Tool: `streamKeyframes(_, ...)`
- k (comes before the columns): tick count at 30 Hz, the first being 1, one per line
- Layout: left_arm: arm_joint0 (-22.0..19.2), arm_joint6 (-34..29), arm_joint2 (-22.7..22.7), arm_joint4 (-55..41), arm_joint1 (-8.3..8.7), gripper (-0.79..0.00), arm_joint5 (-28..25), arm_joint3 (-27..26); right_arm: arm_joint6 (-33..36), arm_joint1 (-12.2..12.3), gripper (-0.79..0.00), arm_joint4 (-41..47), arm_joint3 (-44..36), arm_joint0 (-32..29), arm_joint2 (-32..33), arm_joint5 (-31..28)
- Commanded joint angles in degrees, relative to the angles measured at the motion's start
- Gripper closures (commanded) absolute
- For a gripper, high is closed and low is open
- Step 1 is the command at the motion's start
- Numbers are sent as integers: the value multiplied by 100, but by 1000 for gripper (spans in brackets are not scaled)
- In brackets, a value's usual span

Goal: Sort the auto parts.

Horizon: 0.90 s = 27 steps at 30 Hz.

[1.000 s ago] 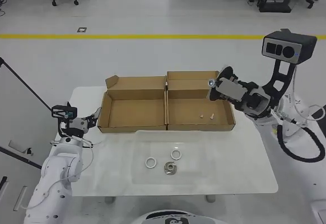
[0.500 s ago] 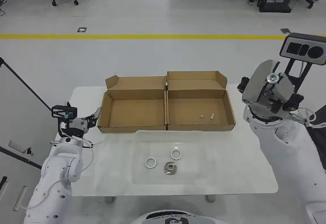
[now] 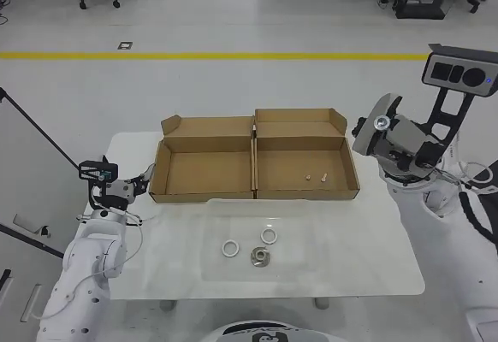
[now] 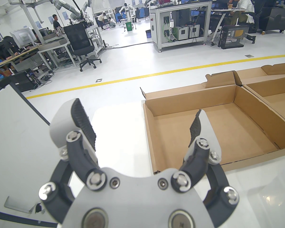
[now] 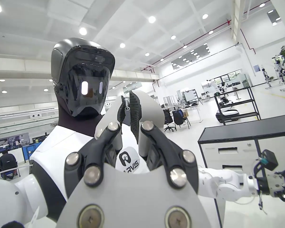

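Slippage is the chief hazard here. The right pincer (image 5: 128,102) is raised just off the outer end of the cardboard box (image 3: 305,195) that has two small fasteners (image 3: 323,178) on its floor. Its pads are drawn almost together on what looks like a small silvery threaded piece (image 5: 126,105), caught only at the very tips. So slight a hold could let the piece twist loose and fall to the floor beside that box. It could also land in the empty box (image 3: 202,196) touching that box's other end, which would spoil the sort.

The left pincer (image 4: 139,119) is spread wide with nothing in it, out beyond the empty box; a careless sweep there could shove the cardboard wall.

In front of the fastener box, a white ring (image 3: 230,249), a second ring (image 3: 269,236) and a grey metal disc (image 3: 259,256) lie close together, unsorted. They look light enough to skid if nudged, since the counter (image 3: 360,248) is white and glossy.

Behind the box a yellow line (image 3: 232,56) crosses a pale workshop floor. An office chair (image 4: 82,46) and equipment racks (image 4: 180,22) stand well beyond it.
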Motion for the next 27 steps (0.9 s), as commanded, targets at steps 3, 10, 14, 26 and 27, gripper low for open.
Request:
streamKeyframes(3,0,0,0,0,0,-785,0,0,-3,-14,0,-2,-12,-13,17,-13)
streamKeyframes(10,0,0,0,0,0,-785,0,0,-3,-14,0,-2,-12,-13,17,-13)
streamKeyframes(14,0,0,0,0,0,-785,0,0,-3,-14,0,-2,-12,-13,17,-13)
streamKeyframes(26,0,0,0,0,0,-785,0,0,160,77,0,-605,75,-324,874,537)
streamKeyframes(27,0,0,0,0,0,-785,0,0,234,106,0,-778,145,-409,1078,678)
